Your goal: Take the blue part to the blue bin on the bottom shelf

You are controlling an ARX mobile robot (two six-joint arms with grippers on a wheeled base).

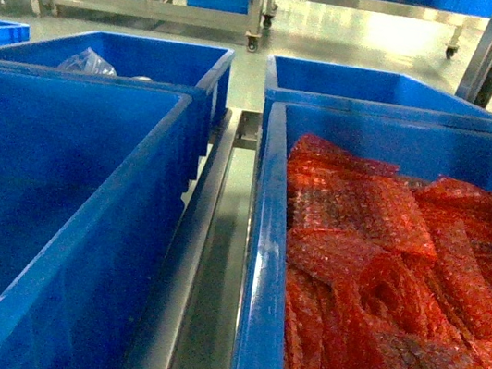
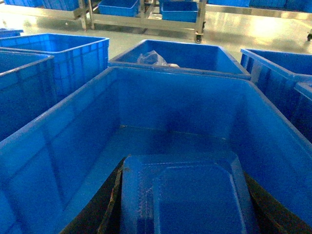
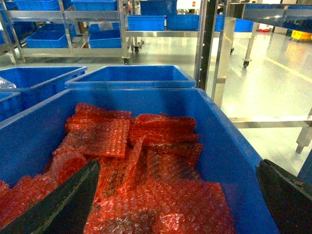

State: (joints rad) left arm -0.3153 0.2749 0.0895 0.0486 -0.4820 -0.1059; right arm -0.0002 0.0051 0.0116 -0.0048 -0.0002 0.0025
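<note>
**Colleague:** What do you have on the cameras now?

**Me:** On the head camera I see 4 blue bins, 2 on each side of a steel divider rail (image 1: 201, 262). The near left bin (image 1: 45, 209) looks empty inside on this view. The near right bin (image 1: 260, 271) is full of red bubble-wrap bags (image 1: 382, 272). Behind the left one stands another bin (image 1: 153, 62) with a clear plastic bag (image 1: 86, 61) in it.

**Colleague:** Where is the blue part?

**Me:** On the left wrist camera I see a blue part (image 2: 187, 195), flat with cut corners, at the bottom of the picture, inside the walls of the near left bin (image 2: 185, 102). It sits between the 2 dark fingers (image 2: 105, 204) of the left gripper (image 2: 185, 204). The fingers are against its 2 sides, so I say the left gripper is closed on it. If the part touches the floor of the bin, I cannot tell.

**Colleague:** And the right arm?

**Me:** The right wrist camera looks over the bin with the red bags (image 3: 146, 161). The 2 dark fingers (image 3: 68, 200) of the right gripper (image 3: 175, 204) stand wide apart, at the 2 lower corners of the picture, with nothing between them. None of the grippers shows on the head camera.

**Colleague:** Anything behind?

**Me:** Steel racks (image 1: 152, 6) with more blue bins, on a shiny floor.
</note>
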